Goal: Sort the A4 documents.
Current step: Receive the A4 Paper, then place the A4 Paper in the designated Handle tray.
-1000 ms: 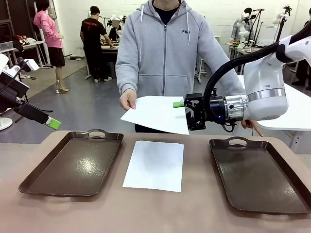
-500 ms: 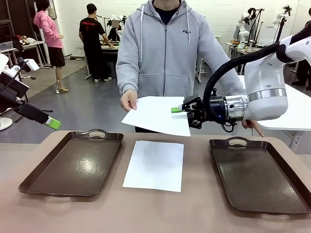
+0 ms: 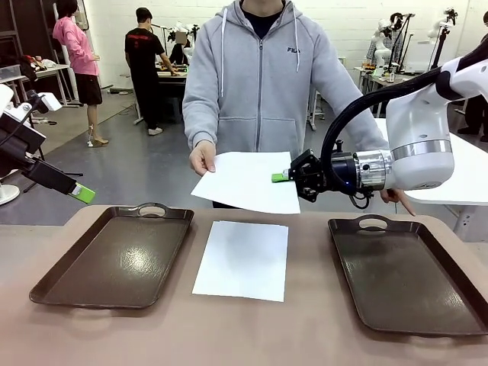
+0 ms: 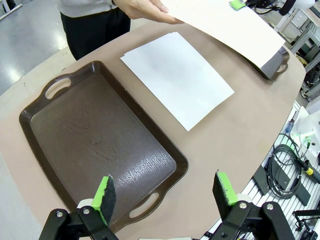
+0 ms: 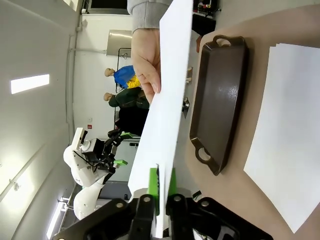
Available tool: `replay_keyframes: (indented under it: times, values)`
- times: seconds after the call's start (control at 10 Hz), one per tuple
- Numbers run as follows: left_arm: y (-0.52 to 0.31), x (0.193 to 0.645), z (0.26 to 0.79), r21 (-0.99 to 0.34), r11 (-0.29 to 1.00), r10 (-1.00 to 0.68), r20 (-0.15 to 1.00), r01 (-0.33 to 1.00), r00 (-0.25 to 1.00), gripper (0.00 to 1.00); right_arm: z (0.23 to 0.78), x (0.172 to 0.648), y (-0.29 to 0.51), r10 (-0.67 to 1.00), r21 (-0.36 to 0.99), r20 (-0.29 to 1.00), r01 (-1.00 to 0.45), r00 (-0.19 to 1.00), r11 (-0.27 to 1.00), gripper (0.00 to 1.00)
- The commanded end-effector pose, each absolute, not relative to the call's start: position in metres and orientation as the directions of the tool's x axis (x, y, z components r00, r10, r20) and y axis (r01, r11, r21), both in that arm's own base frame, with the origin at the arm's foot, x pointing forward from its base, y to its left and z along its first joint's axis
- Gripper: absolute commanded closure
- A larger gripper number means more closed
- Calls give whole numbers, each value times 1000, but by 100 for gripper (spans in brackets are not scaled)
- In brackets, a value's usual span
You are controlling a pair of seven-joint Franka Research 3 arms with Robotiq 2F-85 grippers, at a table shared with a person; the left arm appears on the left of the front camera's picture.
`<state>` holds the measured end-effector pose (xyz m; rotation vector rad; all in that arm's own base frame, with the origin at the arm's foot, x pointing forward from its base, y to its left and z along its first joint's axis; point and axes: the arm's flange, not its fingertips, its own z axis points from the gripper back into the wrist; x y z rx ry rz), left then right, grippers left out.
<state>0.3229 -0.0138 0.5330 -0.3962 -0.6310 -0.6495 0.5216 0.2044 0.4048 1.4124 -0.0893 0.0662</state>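
A person across the table holds out one white A4 document (image 3: 244, 181) in a hand (image 3: 202, 158) at its left edge. My right gripper (image 3: 280, 178) is shut on the sheet's right edge. In the right wrist view both green pads (image 5: 153, 186) pinch the sheet (image 5: 167, 100) edge-on, with the person's hand (image 5: 146, 60) farther along it. Other A4 documents (image 3: 242, 259) lie flat on the table between the two trays, also seen as a white stack (image 4: 177, 77). My left gripper (image 4: 165, 190) hangs open above the left tray's near end; its green fingertip (image 3: 82, 194) shows at far left.
Two dark brown handled trays flank the stack: the left tray (image 3: 114, 255) and the right tray (image 3: 408, 274). The left tray (image 4: 95, 145) lies under my left gripper. The brown table's rounded edge (image 4: 260, 150) has cables beyond it. People stand far behind.
My right gripper's fingers have closed onto the right edge of the sheet the person holds out. The sheet has barely shifted. The left arm stays still.
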Motion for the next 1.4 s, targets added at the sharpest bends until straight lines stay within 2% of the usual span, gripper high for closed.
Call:
replay_keyframes:
  times: [0.0, 0.4, 0.5, 0.6, 1.3]
  values:
    - [-13, 323, 533, -151, 731, -431, 654, 666, 622, 0, 403, 525, 207, -2, 989, 79, -79, 997, 128, 100]
    - [-13, 323, 533, -151, 731, -431, 654, 666, 622, 0, 403, 523, 209, 18, 988, 82, -84, 996, 128, 100]
    - [-13, 323, 533, -151, 731, -431, 654, 666, 622, 0, 404, 521, 214, 113, 980, 102, -119, 988, 159, 100]
    - [-13, 323, 533, -151, 731, -431, 654, 666, 622, 0, 404, 520, 206, 5, 985, 96, -95, 995, 146, 100]
    - [-13, 323, 533, -151, 731, -431, 654, 666, 622, 0, 404, 520, 206, 5, 985, 96, -95, 995, 146, 100]
